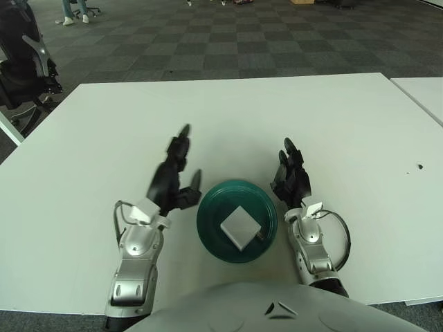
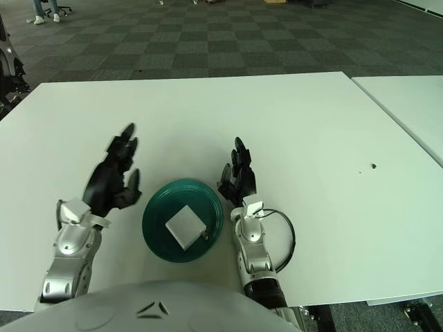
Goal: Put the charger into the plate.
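A white square charger point(image 1: 240, 227) lies inside the dark green plate point(image 1: 211, 214) on the white table, near its front edge. My left hand point(image 1: 174, 173) is just left of the plate, fingers spread and empty. My right hand point(image 1: 291, 174) is just right of the plate, fingers spread and empty. Neither hand touches the charger.
The white table point(image 1: 228, 117) stretches far behind the plate. A second white table point(image 1: 422, 93) stands at the right. A black chair point(image 1: 24, 62) stands off the table's far left corner. A small dark speck point(image 1: 419, 167) marks the table at right.
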Tool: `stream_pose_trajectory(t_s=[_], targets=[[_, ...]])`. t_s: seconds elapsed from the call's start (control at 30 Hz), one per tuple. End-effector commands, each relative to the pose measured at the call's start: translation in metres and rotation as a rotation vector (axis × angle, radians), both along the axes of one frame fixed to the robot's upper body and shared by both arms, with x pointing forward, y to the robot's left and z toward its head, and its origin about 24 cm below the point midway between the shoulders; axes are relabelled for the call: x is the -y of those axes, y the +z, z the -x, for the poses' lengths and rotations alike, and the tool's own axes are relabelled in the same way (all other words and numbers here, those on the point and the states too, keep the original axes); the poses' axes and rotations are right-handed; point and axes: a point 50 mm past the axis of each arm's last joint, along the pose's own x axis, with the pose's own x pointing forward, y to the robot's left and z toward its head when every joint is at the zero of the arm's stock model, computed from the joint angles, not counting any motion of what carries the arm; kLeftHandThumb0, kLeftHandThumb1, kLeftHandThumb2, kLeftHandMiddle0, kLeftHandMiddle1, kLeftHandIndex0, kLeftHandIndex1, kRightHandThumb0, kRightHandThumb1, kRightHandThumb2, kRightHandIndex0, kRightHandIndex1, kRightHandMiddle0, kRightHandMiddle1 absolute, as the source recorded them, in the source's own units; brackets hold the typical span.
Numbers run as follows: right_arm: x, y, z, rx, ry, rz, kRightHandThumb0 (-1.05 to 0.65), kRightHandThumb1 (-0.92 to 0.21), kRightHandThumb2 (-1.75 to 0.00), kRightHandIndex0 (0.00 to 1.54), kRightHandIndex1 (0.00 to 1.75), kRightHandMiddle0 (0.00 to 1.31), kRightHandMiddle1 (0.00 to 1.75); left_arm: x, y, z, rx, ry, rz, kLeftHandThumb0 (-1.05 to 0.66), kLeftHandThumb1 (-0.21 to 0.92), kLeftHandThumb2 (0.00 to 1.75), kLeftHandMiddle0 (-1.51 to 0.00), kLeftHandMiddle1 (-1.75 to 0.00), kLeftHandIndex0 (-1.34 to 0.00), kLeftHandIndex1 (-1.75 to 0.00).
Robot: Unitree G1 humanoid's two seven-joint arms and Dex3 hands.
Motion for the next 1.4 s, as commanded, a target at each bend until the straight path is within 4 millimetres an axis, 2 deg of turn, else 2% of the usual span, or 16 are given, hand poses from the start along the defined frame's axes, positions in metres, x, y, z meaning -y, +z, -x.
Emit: stream_pose_trajectory(t_s=[0.0,0.3,0.87,1.03,1.37], targets=[[0.007,-0.055,0.051,-0.358,0.008,0.035,-0.81,-0.92,-0.92,0.04,0.00,0.00,0.11,-0.017,-0.012,0.001,-0.059,0.165,0.150,-1.00,0.92,0.99,-0.11,-0.01,-0.03,-0.31],[0.007,-0.053,0.051,-0.356,0.016,0.032,-0.81,-0.92,-0.93,0.04,0.00,0.00,0.11,-0.017,-0.020,0.005,-0.161,0.250,0.182,-0.97,0.92,0.98,-0.17,-0.02,0.00,-0.50],[0.009,-0.053,0.052,-0.362,0.014,0.041,-0.80,-0.92,-0.92,0.05,0.00,0.00,0.11,-0.005,-0.043,0.023,-0.333,0.224,0.111,-0.93,0.92,1.00,-0.20,-0.01,0.00,-0.51],[0.010,-0.052,0.051,-0.354,0.013,0.040,-0.80,-0.92,-0.92,0.04,0.00,0.00,0.12,0.005,-0.068,0.039,-0.404,0.179,0.113,-0.92,0.92,1.02,-0.22,-0.02,0.00,-0.55],[0.012,-0.053,0.050,-0.357,0.001,0.040,-0.80,-0.92,-0.92,0.04,0.00,0.00,0.16,0.021,-0.074,0.047,-0.403,0.088,0.084,-0.93,0.92,1.03,-0.23,-0.01,0.00,-0.56]])
